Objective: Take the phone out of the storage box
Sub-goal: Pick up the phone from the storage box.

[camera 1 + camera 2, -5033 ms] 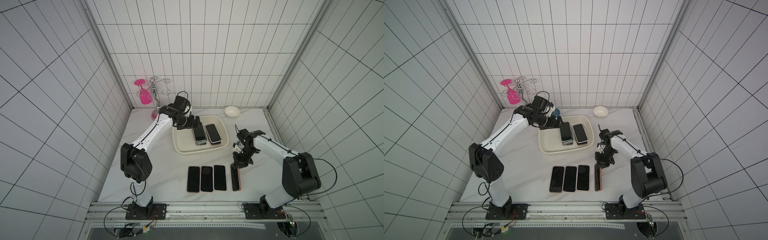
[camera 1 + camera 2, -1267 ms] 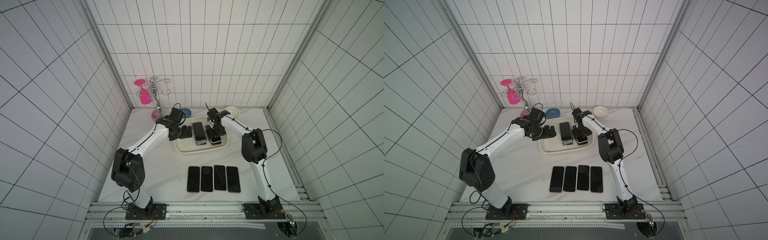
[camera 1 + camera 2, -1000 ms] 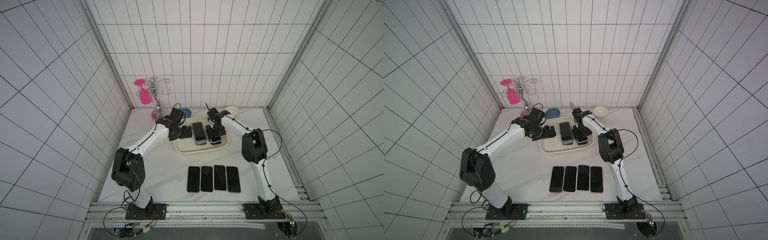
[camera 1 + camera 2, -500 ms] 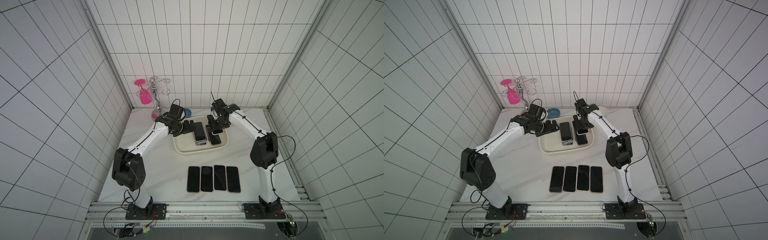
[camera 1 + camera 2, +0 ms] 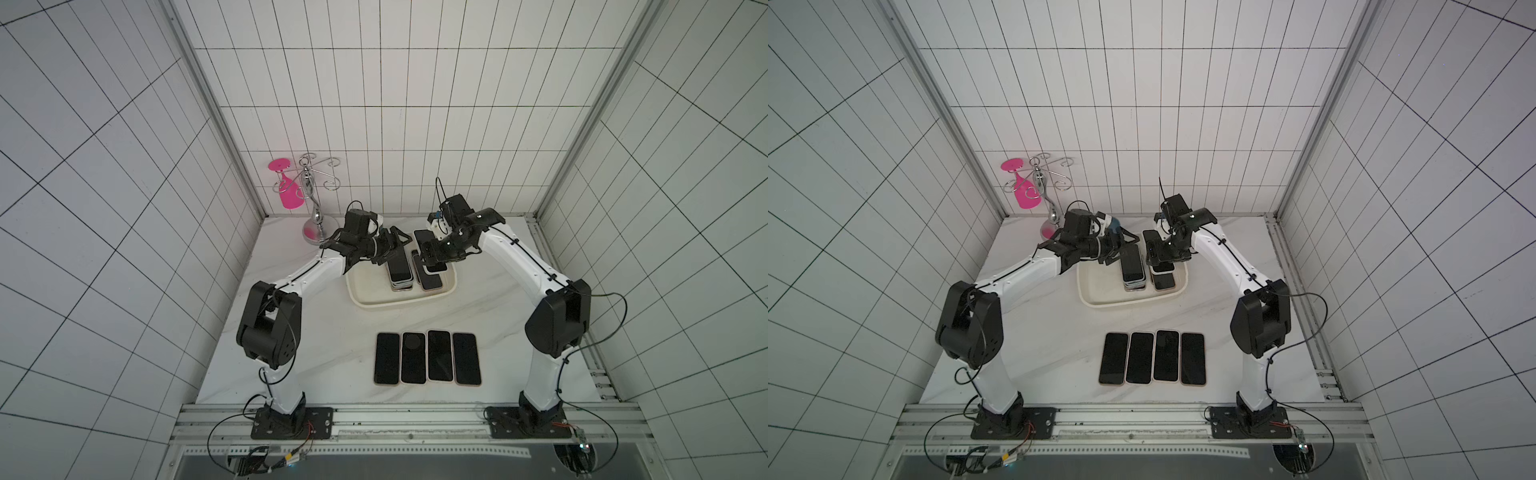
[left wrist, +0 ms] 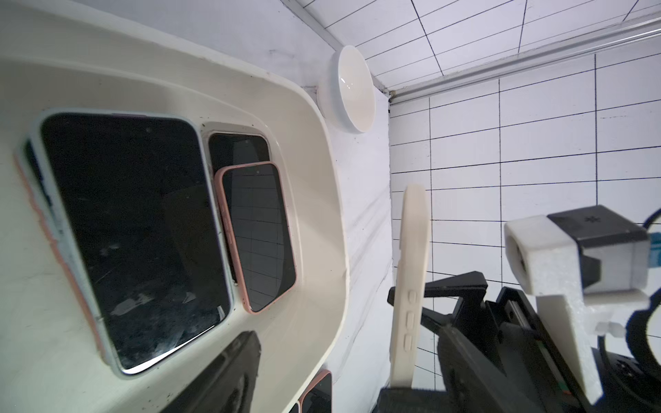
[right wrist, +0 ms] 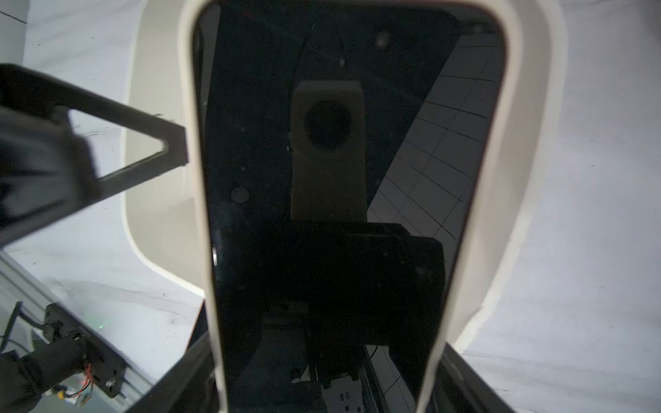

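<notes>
Phone in a cream case sits clamped in the right gripper, raised over the box's far right, while the left gripper hovers open and empty over stacked phones.

White, marble-patterned worktop and the things that lie on it

The cream storage box stands at the far middle. Toward the near edge, well apart from it, a row of four phones lies flat with dark screens up, side by side. A metal glass stand rests on its round base in the far left corner. A small blue bowl shows partly behind the box, and a small white bowl sits close to the box's far right corner.
</notes>
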Controlling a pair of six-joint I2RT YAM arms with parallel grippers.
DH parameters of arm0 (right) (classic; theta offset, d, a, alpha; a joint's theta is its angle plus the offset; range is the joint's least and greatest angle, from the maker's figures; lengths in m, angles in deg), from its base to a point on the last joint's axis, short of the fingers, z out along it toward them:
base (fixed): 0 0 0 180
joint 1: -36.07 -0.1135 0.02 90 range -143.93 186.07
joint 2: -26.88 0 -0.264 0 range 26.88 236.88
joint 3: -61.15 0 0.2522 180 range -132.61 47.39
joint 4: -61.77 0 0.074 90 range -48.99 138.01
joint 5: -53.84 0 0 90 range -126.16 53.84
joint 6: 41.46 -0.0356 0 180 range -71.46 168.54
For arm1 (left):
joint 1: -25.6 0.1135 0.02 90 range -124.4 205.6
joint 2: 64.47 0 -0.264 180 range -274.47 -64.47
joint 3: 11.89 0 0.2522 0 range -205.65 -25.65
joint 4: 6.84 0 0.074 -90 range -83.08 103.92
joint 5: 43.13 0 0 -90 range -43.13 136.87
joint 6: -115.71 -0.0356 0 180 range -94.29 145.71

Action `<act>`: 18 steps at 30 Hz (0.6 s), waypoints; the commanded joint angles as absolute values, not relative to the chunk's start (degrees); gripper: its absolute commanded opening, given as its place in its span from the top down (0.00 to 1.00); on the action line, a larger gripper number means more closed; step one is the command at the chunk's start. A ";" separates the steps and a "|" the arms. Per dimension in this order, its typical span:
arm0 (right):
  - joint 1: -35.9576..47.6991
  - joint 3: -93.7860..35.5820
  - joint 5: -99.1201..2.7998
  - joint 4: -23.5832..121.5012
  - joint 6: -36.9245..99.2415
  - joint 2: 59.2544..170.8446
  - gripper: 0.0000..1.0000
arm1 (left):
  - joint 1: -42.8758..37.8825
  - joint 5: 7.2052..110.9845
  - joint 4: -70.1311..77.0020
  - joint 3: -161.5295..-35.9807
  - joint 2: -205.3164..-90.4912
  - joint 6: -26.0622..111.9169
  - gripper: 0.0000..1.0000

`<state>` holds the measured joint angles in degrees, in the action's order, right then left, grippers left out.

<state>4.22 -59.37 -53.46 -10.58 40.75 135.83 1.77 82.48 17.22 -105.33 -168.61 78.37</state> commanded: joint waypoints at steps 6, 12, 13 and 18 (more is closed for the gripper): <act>4.09 -57.14 -60.18 -9.23 39.14 133.11 0.49 | -0.58 83.81 13.06 -109.12 -171.82 81.52 0.23; 4.16 -56.76 -62.13 -8.76 38.13 132.96 0.49 | -1.11 83.87 13.20 -109.33 -172.93 81.87 0.59; 4.25 -56.68 -62.03 -8.77 37.92 132.97 0.49 | -1.03 83.83 13.25 -109.09 -172.80 81.88 0.64; 4.87 -56.52 -64.31 -8.51 36.73 133.15 0.46 | -0.68 84.19 14.38 -108.41 -171.98 81.25 0.86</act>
